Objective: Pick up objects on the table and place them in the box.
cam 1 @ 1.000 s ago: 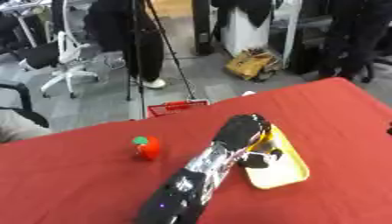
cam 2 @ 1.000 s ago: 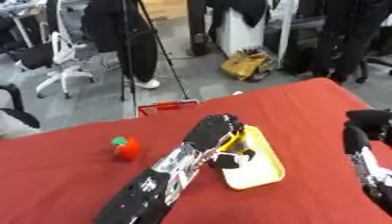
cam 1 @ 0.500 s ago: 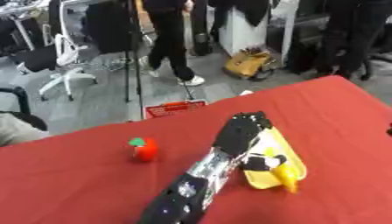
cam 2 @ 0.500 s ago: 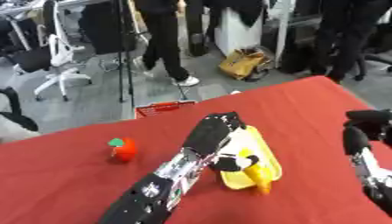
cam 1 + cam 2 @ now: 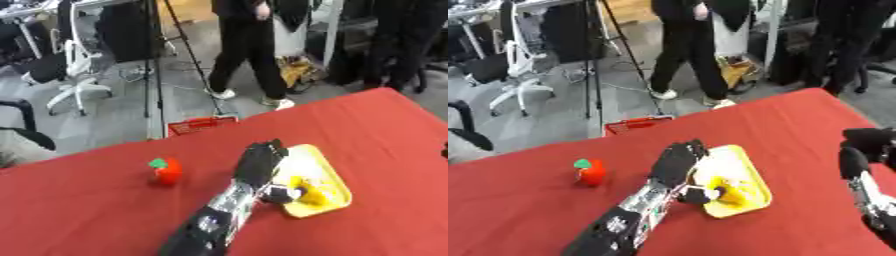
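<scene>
A shallow yellow box (image 5: 328,172) lies on the red table (image 5: 79,215), right of centre. My left hand (image 5: 261,161) reaches over the box's left edge with its fingers stretched out flat. Its thumb (image 5: 282,193) sits beside a small yellow thing (image 5: 308,194) lying in the near part of the box. A red round object with a green top (image 5: 166,170) stands on the cloth to the left of my arm. My right hand (image 5: 866,147) shows at the right edge of the right eye view, raised above the table and away from the box.
The table's far edge runs diagonally from lower left to upper right. Beyond it are a red basket (image 5: 201,125) on the floor, office chairs (image 5: 74,75), a tripod and people standing.
A small yellow thing now lies in the box next to my left thumb. My left hand has stayed over the box's left edge. The right hand has hardly moved.
</scene>
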Motion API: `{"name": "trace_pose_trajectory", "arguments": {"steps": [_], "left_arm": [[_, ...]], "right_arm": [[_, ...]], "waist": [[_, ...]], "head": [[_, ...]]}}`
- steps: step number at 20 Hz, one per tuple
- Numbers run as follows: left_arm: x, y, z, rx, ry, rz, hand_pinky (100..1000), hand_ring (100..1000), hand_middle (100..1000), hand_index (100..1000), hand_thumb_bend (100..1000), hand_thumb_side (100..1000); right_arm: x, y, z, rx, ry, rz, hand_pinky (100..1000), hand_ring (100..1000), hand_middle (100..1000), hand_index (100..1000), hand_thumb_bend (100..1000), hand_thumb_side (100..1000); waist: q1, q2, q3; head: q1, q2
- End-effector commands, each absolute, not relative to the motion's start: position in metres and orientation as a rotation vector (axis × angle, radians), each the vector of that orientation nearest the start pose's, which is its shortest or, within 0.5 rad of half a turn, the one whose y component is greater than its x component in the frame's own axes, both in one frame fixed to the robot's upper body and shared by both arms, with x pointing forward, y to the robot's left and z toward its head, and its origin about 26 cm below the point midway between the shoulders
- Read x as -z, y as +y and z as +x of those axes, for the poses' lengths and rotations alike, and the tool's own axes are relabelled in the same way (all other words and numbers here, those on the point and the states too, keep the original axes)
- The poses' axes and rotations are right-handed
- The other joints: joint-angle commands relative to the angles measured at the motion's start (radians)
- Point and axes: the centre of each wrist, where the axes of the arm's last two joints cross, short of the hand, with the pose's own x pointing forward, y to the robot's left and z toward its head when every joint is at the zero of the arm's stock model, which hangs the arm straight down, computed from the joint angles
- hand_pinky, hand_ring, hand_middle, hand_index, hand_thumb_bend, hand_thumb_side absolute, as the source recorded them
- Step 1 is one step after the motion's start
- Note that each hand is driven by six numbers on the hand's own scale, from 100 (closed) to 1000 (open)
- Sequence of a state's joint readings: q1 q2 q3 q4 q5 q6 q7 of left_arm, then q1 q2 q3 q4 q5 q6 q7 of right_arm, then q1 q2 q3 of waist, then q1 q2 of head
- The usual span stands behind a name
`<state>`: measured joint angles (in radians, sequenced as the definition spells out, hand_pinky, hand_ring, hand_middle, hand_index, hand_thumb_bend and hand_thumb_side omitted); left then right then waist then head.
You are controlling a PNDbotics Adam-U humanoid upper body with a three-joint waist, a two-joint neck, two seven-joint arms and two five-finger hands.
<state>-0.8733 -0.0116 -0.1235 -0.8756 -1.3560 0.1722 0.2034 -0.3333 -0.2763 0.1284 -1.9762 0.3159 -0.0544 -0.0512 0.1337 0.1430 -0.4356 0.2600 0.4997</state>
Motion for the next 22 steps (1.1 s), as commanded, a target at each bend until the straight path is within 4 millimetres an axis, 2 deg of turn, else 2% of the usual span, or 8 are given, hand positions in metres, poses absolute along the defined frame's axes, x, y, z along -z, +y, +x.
{"name": "trace_pose_trajectory", "arguments": {"steps": [1,5,7,9,11,13,17,22], "left_arm": [[-0.129,0.128,0.462,0.965,-1.672,1.378,750,749,806,790,711,583],[-0.175,0.156,0.453,0.632,-1.926,1.411,709,729,796,778,720,589],[-0.204,0.171,0.438,0.460,-2.081,1.383,709,729,796,778,721,589],[-0.220,0.182,0.428,0.372,-2.152,1.359,704,731,797,778,724,611],[-0.242,0.220,0.403,0.172,-2.236,1.350,687,720,791,774,692,667],[-0.250,0.240,0.382,0.055,-2.293,1.275,674,710,784,771,678,712],[-0.234,0.287,0.346,-0.129,-2.303,1.167,657,698,780,764,685,771],[-0.183,0.323,0.319,-0.088,-2.105,1.090,651,705,791,776,711,808]], "right_arm": [[-0.199,-0.221,0.300,-0.564,-2.363,-0.395,614,622,598,748,323,669],[-0.197,-0.224,0.300,-0.555,-2.353,-0.416,614,622,598,748,324,670],[-0.197,-0.225,0.300,-0.552,-2.351,-0.426,614,622,598,748,324,670],[-0.197,-0.226,0.300,-0.549,-2.349,-0.432,614,622,598,748,325,671],[-0.195,-0.230,0.299,-0.542,-2.334,-0.457,614,622,598,749,327,671],[-0.194,-0.233,0.299,-0.539,-2.326,-0.473,614,622,597,749,327,670],[-0.192,-0.238,0.298,-0.527,-2.308,-0.510,614,622,597,749,328,669],[-0.188,-0.243,0.297,-0.514,-2.289,-0.540,613,621,597,748,330,666]], "waist": [[-0.007,-0.010,0.008],[-0.013,-0.011,0.031],[-0.016,-0.010,0.043],[-0.019,-0.011,0.053],[-0.026,-0.013,0.090],[-0.028,-0.015,0.110],[-0.031,-0.013,0.161],[-0.025,-0.013,0.207]], "head": [[-0.007,-0.011],[-0.021,-0.012],[-0.028,-0.012],[-0.032,-0.010],[-0.041,-0.003],[-0.043,0.001],[-0.057,0.016],[-0.070,0.053]]}}
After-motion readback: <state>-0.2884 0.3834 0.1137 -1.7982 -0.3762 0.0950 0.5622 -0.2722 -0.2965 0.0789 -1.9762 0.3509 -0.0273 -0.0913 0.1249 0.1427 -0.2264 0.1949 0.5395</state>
